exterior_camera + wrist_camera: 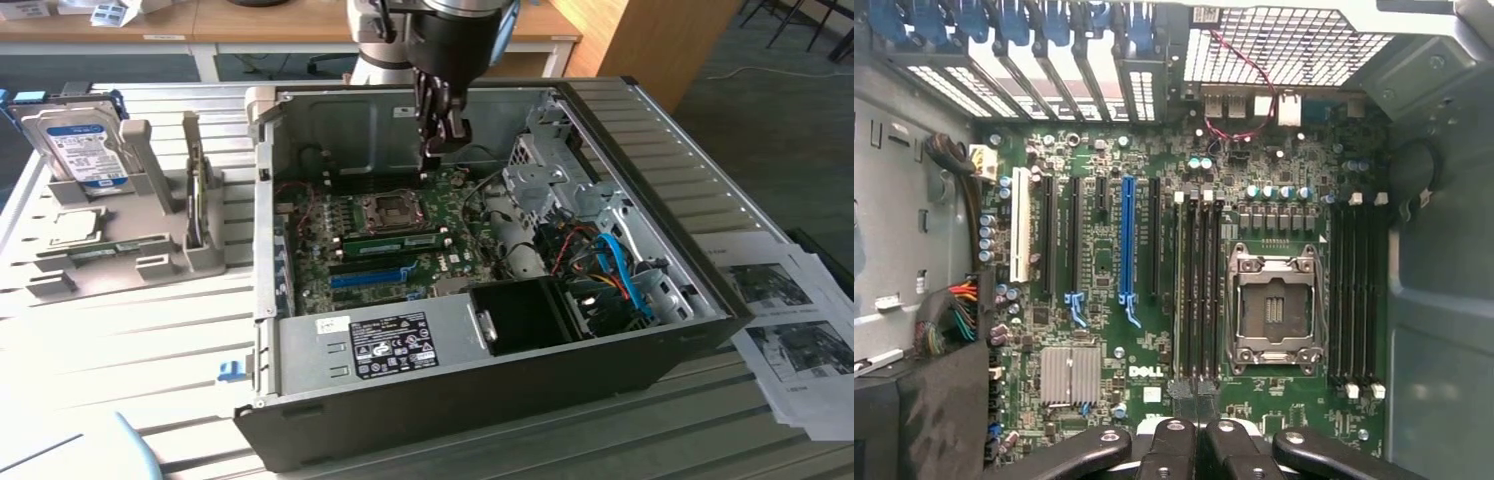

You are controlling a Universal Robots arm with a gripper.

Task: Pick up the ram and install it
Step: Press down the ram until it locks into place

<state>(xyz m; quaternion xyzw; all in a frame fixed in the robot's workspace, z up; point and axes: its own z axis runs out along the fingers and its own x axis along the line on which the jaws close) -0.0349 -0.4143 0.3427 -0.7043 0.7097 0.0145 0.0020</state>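
My gripper (439, 158) over the board (1100, 285) that says DELL, my fingers (1172, 440) squeezed together, green ram (394, 243) sitting in 1 slot beside the square socket (1274, 305), hard drive (80, 145) with blue label outside the case (667, 330)

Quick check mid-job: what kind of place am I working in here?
Probably an office or lab workbench set up for PC assembly: an open black desktop computer case with a green motherboard, a silver hard drive with blue label in a grey holder, and wooden desks behind.
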